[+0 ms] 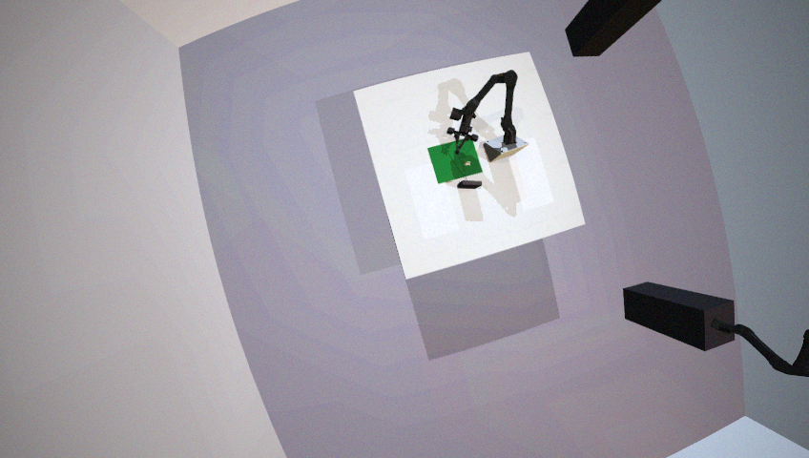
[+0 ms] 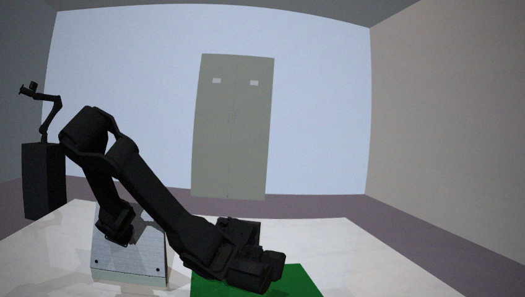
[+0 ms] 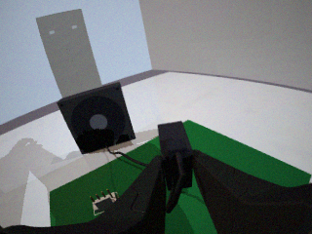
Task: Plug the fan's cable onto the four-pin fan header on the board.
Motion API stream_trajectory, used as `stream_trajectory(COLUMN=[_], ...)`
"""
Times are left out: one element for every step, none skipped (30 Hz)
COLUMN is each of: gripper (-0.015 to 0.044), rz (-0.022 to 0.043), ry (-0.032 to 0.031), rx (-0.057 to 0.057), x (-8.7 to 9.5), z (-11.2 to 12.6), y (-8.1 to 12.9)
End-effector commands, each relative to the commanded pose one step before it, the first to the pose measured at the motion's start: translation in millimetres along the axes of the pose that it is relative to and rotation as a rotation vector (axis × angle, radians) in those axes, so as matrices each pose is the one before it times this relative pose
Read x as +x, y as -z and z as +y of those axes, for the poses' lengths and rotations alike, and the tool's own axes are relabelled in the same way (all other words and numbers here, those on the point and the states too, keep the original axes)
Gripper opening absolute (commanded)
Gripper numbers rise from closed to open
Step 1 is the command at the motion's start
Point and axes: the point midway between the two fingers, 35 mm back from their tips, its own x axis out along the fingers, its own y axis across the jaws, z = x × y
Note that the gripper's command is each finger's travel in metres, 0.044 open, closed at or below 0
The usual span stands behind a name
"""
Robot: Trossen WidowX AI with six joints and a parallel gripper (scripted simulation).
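Note:
My gripper (image 3: 175, 159) (image 1: 457, 150) is shut on the fan cable's black plug (image 3: 172, 136) and holds it above the green board (image 3: 250, 164) (image 1: 444, 163) (image 2: 299, 280). The small white four-pin header (image 3: 104, 203) (image 1: 467, 162) stands on the board, to the left of the plug and nearer the camera in the wrist view, apart from it. The black square fan (image 3: 97, 120) (image 1: 469, 184) stands just off the board's edge, and its thin cable (image 3: 129, 158) runs across the board toward the plug. In the exterior view the wrist (image 2: 254, 272) hides the header and the plug.
The board lies on a white table (image 1: 397, 113) (image 2: 350, 250) (image 3: 248, 111). The arm's grey base block (image 1: 502, 148) (image 2: 125, 253) stands beside the board. Dark pedestals stand off the table.

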Motion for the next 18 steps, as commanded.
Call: stream_trajectory(gripper=[0.0000, 0.0000, 0.0000, 0.0000, 0.0000, 0.0000, 0.0000, 0.0000, 0.0000, 0.0000, 0.0000, 0.0000, 0.0000, 0.0000, 0.0000, 0.0000, 0.0000, 0.0000], rz=[-0.00884, 0.00005, 0.00005, 0.00005, 0.00005, 0.00005, 0.00005, 0.00005, 0.00005, 0.00005, 0.00004, 0.00004, 0.00004, 0.00004, 0.00003, 0.00003, 0.00003, 0.00003], ry=[-0.00413, -0.00002, -0.00001, -0.00001, -0.00001, -0.00001, -0.00001, -0.00001, -0.00001, -0.00001, -0.00001, -0.00001, -0.00001, -0.00001, -0.00001, -0.00001, -0.00001, -0.00002], rx=[-0.0021, 0.0000, 0.0000, 0.0000, 0.0000, 0.0000, 0.0000, 0.0000, 0.0000, 0.0000, 0.0000, 0.0000, 0.0000, 0.0000, 0.0000, 0.0000, 0.0000, 0.0000], x=[0.25, -0.21, -0.21, -0.21, -0.21, -0.20, -0.20, -0.19, -0.19, -0.09, -0.09, 0.01, 0.01, 0.07, 0.07, 0.11, 0.11, 0.13], z=[-0.43, -0.10, -0.10, -0.10, -0.10, -0.11, -0.11, -0.13, -0.13, -0.10, -0.10, -0.07, -0.07, -0.05, -0.05, -0.03, -0.03, -0.02], y=[2.50, 0.92, 0.92, 0.91, 0.92, 0.92, 0.92, 0.92, 0.92, 0.91, 0.91, 0.89, 0.90, 0.88, 0.89, 0.87, 0.88, 0.85])
